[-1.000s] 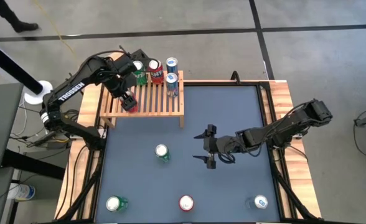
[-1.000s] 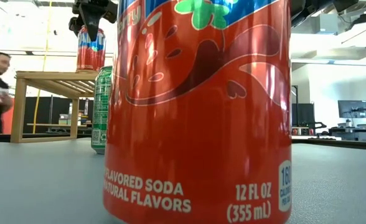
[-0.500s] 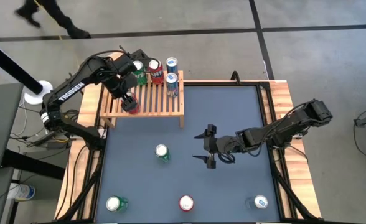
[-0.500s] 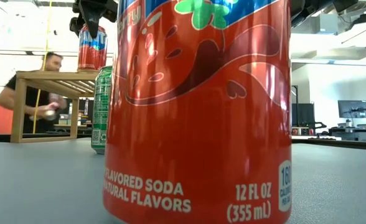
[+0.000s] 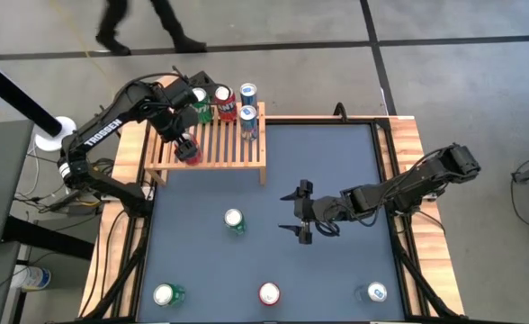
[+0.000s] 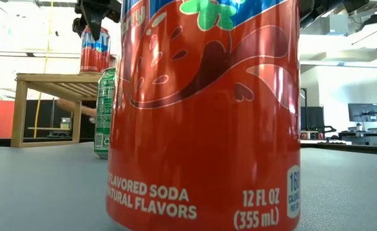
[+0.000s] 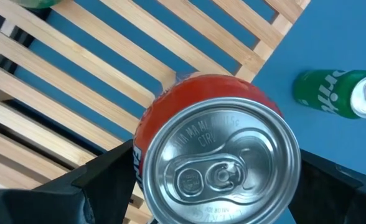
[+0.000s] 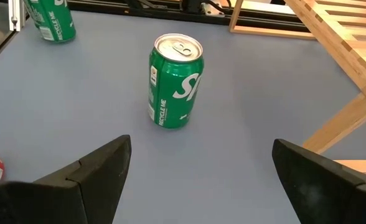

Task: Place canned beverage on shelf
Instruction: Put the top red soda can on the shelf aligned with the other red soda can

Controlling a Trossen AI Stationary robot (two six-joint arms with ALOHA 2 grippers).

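Note:
The shelf (image 5: 219, 148) of light wooden slats stands at the table's far left. Along its far edge stand a green can (image 5: 200, 108), a red can (image 5: 221, 97) and two blue cans (image 5: 248, 103). My left gripper (image 5: 185, 148) hangs over the shelf's near left part, shut on another red can (image 7: 219, 155), which stands upright in the low view (image 6: 94, 51). My right gripper (image 5: 299, 212) is open low over the table's middle. Its open fingers face a green can (image 8: 175, 81) that stands on its base on the table. My left gripper holds the red can by its side wall (image 7: 140, 149), just below the top rim, pinched between the two fingers (image 7: 102, 180). The fingers come from above, pointing steeply down. The can stays upright with its base at the shelf's slats (image 6: 89, 74).
Near the table's front edge stand a green can (image 5: 165, 294), a red can (image 5: 269, 293) that fills the low view (image 6: 208, 115), and a blue-and-white can (image 5: 375, 292). A person walks on the floor beyond the far edge (image 5: 147, 22).
Both arms and all cans have kept still. A person on the floor beyond the table's far edge has walked toward the right.

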